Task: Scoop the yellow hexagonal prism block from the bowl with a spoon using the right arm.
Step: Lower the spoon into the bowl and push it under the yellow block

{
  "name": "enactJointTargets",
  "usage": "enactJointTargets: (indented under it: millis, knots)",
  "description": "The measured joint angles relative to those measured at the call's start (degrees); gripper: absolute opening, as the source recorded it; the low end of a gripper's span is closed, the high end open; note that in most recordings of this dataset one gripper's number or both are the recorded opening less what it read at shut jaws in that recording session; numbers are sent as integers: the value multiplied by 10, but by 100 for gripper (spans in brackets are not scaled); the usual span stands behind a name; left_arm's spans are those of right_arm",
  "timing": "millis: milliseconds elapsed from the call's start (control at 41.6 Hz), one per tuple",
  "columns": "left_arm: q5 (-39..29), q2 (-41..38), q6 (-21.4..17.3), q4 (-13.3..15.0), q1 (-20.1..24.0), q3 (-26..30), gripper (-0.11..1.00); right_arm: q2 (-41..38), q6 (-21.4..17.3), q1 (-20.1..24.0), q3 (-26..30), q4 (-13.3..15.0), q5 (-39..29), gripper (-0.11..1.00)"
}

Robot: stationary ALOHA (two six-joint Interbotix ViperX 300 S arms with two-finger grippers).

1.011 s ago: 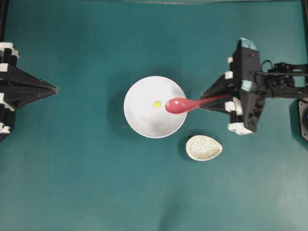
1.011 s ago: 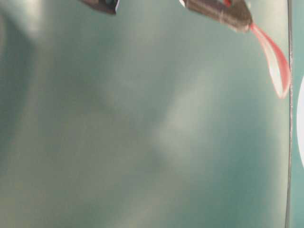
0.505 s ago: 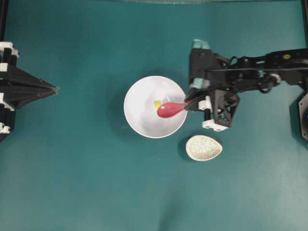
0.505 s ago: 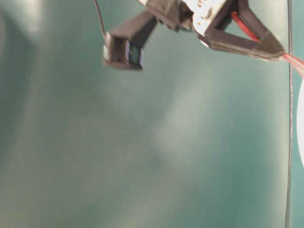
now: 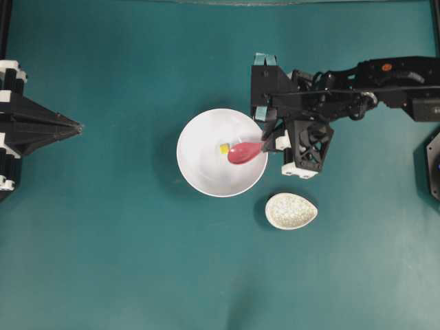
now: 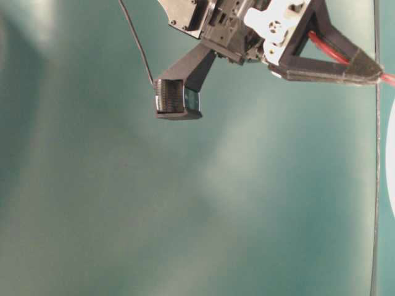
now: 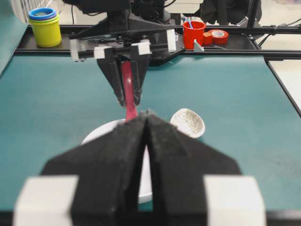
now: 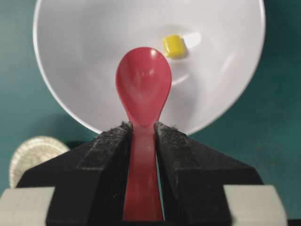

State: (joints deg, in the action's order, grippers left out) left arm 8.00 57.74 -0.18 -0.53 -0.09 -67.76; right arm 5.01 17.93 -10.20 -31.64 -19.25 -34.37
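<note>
Teal-green tabletop throughout, plain and matte, with shelving and coloured cups visible behind it in the left wrist view.

Nearest, in the right wrist view: right gripper closed on the handle of the spoon, padded fingers pressing both sides of the stem; scoop empty, held over the bowl's interior. Just beyond the scoop's tip and slightly to one side: yellow hexagonal prism block, resting on the floor of the bowl, apparently close to the spoon tip though contact cannot be confirmed. Nothing else seen in the bowl.

Step in hand, as judged: approach into the bowl completed, scooping stroke not yet made. Next move likely to need the scoop lowered to the bowl floor and slid under the block with a slight sideways correction, since the block sits off the spoon's axis; risk of pushing so small a piece up the wall rather than loading it.

Beside the bowl, apart from it: small speckled dish, apparently empty.

Farthest, at the table's left edge: left gripper, fingers pressed together on nothing, well apart from the bowl.
</note>
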Motion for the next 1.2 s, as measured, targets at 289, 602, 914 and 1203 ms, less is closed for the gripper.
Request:
enactJointTargets:
  millis: [289, 602, 914, 1203]
  knots:
    - [0, 0, 0, 1, 0, 0, 0, -17, -17, -4, 21, 36, -19, 23]
    - [-10, 1, 0, 0, 0, 0, 0, -25, -55, -4, 35, 82, -64, 23]
    - [-11, 0, 1, 1, 0, 0, 0, -31, -55, -3, 37, 83, -63, 24]
    - [-11, 1, 0, 0, 0, 0, 0, -52, -55, 4, 47, 83, -62, 23]
